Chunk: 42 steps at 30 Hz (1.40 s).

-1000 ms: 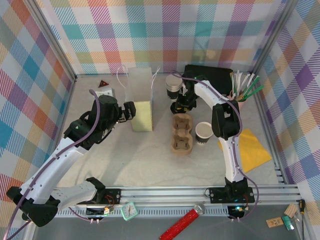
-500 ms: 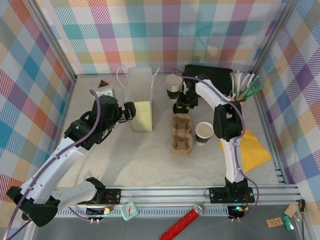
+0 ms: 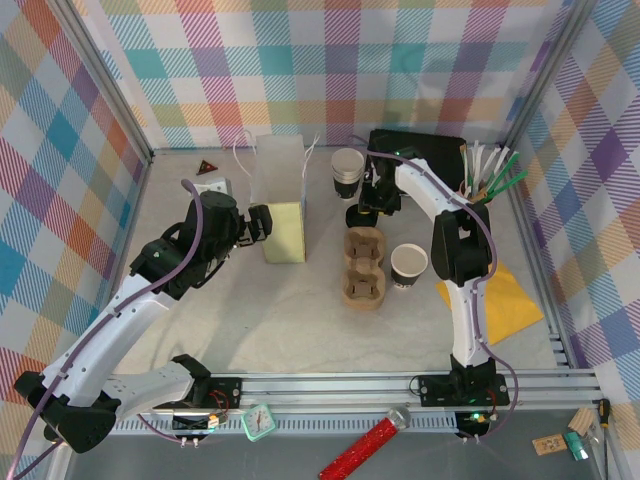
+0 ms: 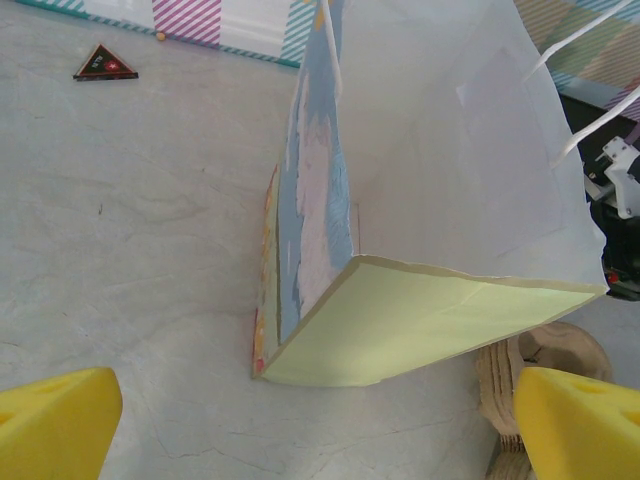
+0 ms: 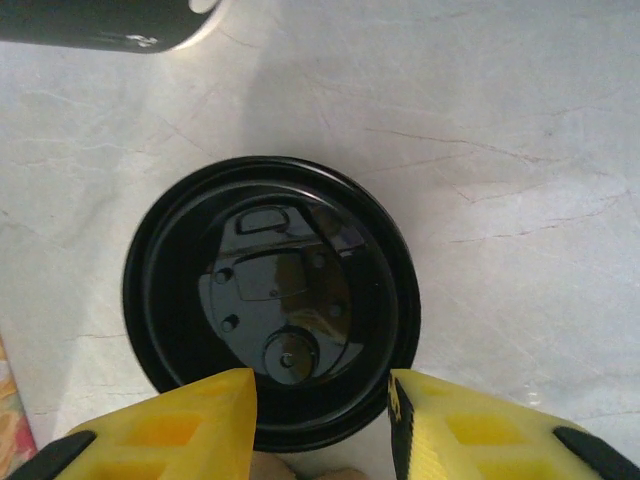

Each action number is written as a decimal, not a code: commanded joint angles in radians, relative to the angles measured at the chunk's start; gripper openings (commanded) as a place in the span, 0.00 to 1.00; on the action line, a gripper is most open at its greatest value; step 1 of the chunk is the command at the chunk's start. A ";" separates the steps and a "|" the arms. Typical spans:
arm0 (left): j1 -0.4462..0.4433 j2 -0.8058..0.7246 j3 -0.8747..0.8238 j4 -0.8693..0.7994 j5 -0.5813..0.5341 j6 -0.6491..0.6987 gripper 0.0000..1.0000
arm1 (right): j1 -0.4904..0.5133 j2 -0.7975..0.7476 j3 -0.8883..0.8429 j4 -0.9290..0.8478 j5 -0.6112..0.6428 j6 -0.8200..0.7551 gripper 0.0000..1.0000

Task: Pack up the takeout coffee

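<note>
A loose black lid lies flat on the table, beside the far end of the cardboard cup carrier. My right gripper hovers just over the lid's near edge. It is open, its yellow fingers set narrower than the lid and holding nothing. The takeout coffee, a cup with its lid on, is out of view. A lidless dark cup stands behind the lid and another right of the carrier. My left gripper is wide open, facing the paper bag.
The upright white paper bag with a pale yellow face stands left of the carrier. A black box and a holder of straws sit at the back right. A yellow napkin lies at the right, and a small triangle at the back left.
My right gripper has opened a little and drawn slightly back and to the right, away from the black lid. The left arm has not moved.
</note>
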<state>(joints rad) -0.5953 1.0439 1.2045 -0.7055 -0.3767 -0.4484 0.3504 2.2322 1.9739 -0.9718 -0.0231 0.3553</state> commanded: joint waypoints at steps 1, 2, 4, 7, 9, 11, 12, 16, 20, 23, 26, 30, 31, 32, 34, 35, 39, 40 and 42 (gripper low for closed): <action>-0.009 0.000 0.003 -0.009 -0.009 0.018 1.00 | -0.019 0.016 -0.012 0.021 -0.031 0.012 0.40; -0.007 0.002 0.004 -0.008 -0.008 0.017 1.00 | -0.020 0.022 -0.011 0.024 -0.046 0.008 0.40; -0.009 0.004 0.007 -0.008 -0.011 0.018 1.00 | -0.021 0.037 -0.007 0.030 -0.079 0.004 0.40; -0.009 0.008 0.012 -0.008 -0.011 0.020 1.00 | -0.019 0.059 0.000 0.031 -0.097 0.007 0.39; -0.008 0.012 0.016 -0.011 -0.011 0.021 1.00 | -0.022 0.069 -0.001 0.027 -0.085 0.017 0.39; -0.008 0.013 0.020 -0.014 -0.011 0.023 1.00 | -0.026 0.072 -0.009 0.034 -0.079 0.023 0.38; -0.009 0.014 0.021 -0.015 -0.013 0.023 1.00 | -0.028 0.072 -0.013 0.037 -0.073 0.028 0.38; -0.009 0.012 0.021 -0.017 -0.017 0.024 1.00 | -0.030 0.075 -0.015 0.044 -0.073 0.021 0.32; -0.008 0.013 0.023 -0.016 -0.017 0.024 1.00 | -0.031 0.064 -0.010 0.044 -0.075 0.020 0.23; -0.008 0.016 0.020 -0.014 -0.017 0.024 1.00 | -0.031 0.053 -0.005 0.040 -0.064 0.013 0.11; -0.008 0.017 0.019 -0.012 -0.015 0.022 1.00 | -0.031 0.036 0.002 0.032 -0.054 0.010 0.03; -0.008 0.018 0.020 -0.009 -0.011 0.022 1.00 | -0.030 0.000 0.003 0.029 -0.040 0.010 0.00; -0.008 0.020 0.020 -0.008 -0.010 0.023 1.00 | -0.031 -0.010 0.003 0.031 -0.035 0.011 0.00; -0.008 0.020 0.019 -0.008 -0.010 0.022 1.00 | -0.031 -0.022 0.005 0.031 -0.029 0.011 0.00; -0.008 0.022 0.022 -0.005 -0.008 0.022 1.00 | -0.031 -0.039 0.008 0.032 -0.025 0.008 0.00; -0.008 0.022 0.023 -0.003 -0.007 0.023 1.00 | -0.030 -0.044 0.012 0.030 -0.024 0.008 0.00; -0.009 0.027 0.030 0.001 -0.003 0.024 1.00 | -0.031 -0.049 0.023 0.026 -0.026 0.005 0.00; -0.008 0.029 0.032 0.002 -0.004 0.025 1.00 | -0.031 -0.046 0.023 0.026 -0.027 0.003 0.00; -0.008 0.034 0.036 0.010 -0.001 0.025 1.00 | -0.032 -0.040 0.023 0.019 -0.026 0.005 0.00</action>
<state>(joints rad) -0.5953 1.0729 1.2072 -0.7048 -0.3786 -0.4442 0.3260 2.2124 1.9797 -0.9260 -0.0597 0.3721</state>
